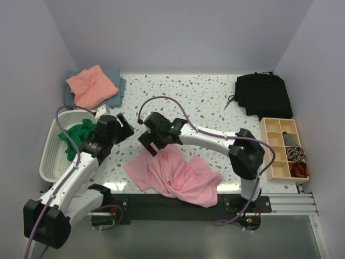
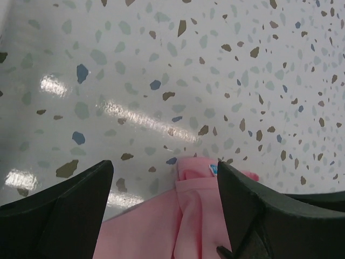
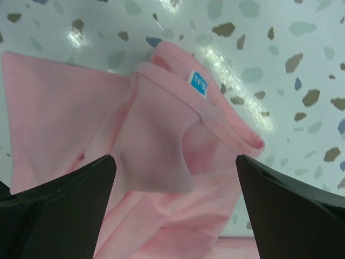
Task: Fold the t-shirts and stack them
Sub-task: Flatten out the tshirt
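The light pink t-shirt [image 1: 178,175] lies crumpled at the near middle of the table. Its collar and blue neck label [image 3: 198,82] show in the right wrist view. My right gripper [image 1: 152,145] hovers open and empty over the collar end, with the pink shirt [image 3: 161,162] between its fingers [image 3: 59,205]. My left gripper [image 1: 126,128] is open and empty to the left. Its view shows the pink collar [image 2: 199,178] just ahead between the fingers [image 2: 59,210]. The salmon-orange shirt [image 1: 91,85] lies on the grey-blue shirt [image 1: 121,82] at the back left. The green shirt [image 1: 78,135] sits in a basket.
A white plastic basket [image 1: 51,156] stands at the left edge. Black cloth [image 1: 264,94] lies at the back right. A wooden compartment box [image 1: 283,148] with small rolled-up cloth items stands at the right. White walls enclose the speckled table [image 1: 199,97] on three sides.
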`<state>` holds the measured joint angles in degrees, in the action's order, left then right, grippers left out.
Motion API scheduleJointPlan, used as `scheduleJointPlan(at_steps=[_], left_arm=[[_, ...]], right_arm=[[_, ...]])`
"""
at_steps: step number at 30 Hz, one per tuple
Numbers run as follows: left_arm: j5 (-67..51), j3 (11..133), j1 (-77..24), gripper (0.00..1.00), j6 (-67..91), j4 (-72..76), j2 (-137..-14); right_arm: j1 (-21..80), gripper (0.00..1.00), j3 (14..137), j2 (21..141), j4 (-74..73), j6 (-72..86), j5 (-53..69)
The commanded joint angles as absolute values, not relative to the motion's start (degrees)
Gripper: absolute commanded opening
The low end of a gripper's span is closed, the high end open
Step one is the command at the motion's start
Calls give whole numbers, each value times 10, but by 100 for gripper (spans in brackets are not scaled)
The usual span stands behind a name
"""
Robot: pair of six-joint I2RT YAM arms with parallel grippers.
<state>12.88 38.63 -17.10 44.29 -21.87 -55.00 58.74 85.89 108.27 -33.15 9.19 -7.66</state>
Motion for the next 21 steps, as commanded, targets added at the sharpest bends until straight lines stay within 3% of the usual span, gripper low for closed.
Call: scheduleJointPlan(at_steps=[1, 10, 11, 13, 15, 16, 21], left_arm=[[124, 348, -170, 83, 478, -242, -484], [117, 368, -169, 83, 462, -266, -474], [113, 373, -169, 83, 461, -266, -475], [106, 374, -170, 83, 460, -263, -478], [103, 373, -169, 83, 459, -262, -481], [102, 372, -169, 83, 460, -260, -478], [92, 371, -169, 83, 451, -247, -482]], right_arm=[[585, 99, 925, 1123, -317, 65, -1], [577, 95, 997, 1210, -361, 63, 8], [570, 89, 1004, 1213, -364, 64, 6], [558, 63, 1008, 1215, -369, 69, 2], [542, 17, 1001, 1201, -362, 76, -9], [537, 0, 998, 1192, -359, 83, -31], [485, 0, 998, 1097, -352, 89, -166]])
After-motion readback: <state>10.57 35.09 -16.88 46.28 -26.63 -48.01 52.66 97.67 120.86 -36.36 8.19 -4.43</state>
